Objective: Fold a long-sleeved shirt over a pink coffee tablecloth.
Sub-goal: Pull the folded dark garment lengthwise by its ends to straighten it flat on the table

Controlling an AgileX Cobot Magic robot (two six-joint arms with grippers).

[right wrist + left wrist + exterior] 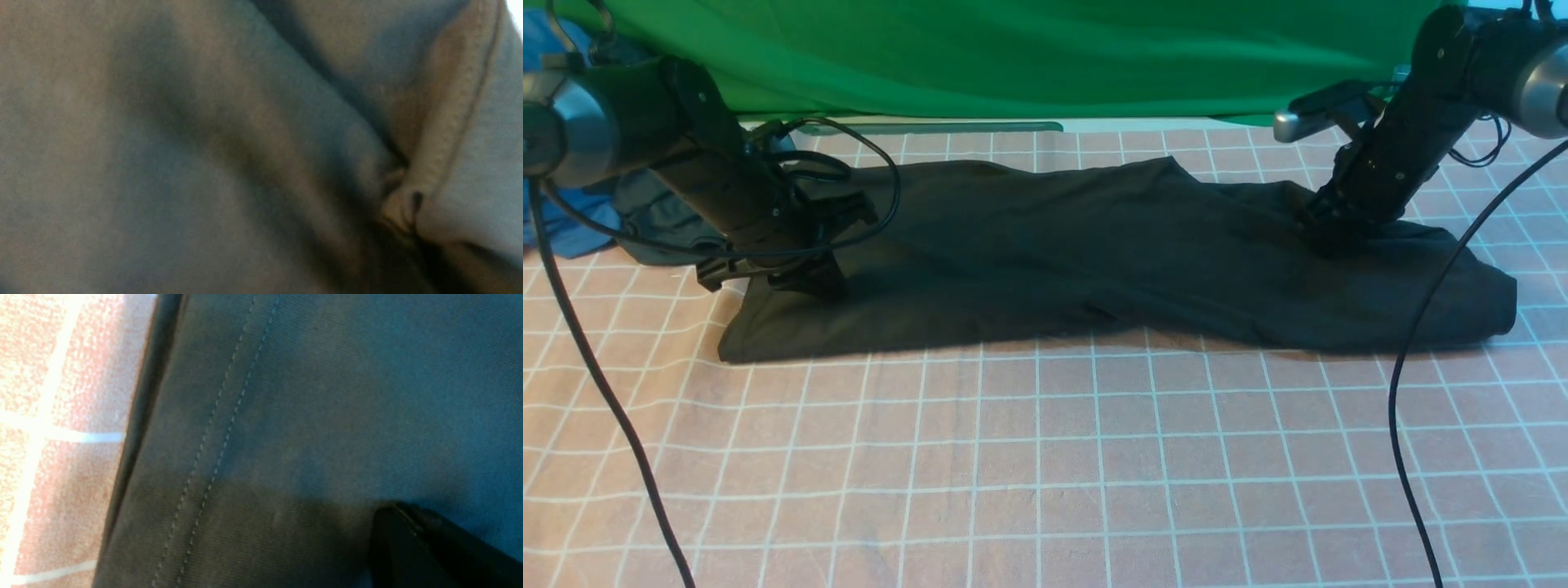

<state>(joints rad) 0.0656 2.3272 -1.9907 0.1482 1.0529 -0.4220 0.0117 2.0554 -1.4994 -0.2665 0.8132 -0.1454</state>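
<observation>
The long-sleeved shirt (1094, 253) lies as a long black band across the far half of the pink coffee tablecloth (1045, 457). Its print and neck label are hidden. My left gripper (796, 282) rests low on the band's left end. In the left wrist view its dark fingers (412, 547) meet on plain shirt fabric (286, 396), well in from the stitched edge beside the tablecloth (61, 396). My right gripper (1327, 229) is pressed into the right part of the shirt. In the right wrist view the cloth (204, 143) puckers into the closing jaws (402, 232).
A blue garment (564, 220) and a dark grey-green garment (662, 220) lie at the far left, behind my left arm. The green backdrop (1013, 57) hangs along the back edge. Black cables (605, 392) (1405, 425) trail over the tablecloth on both sides.
</observation>
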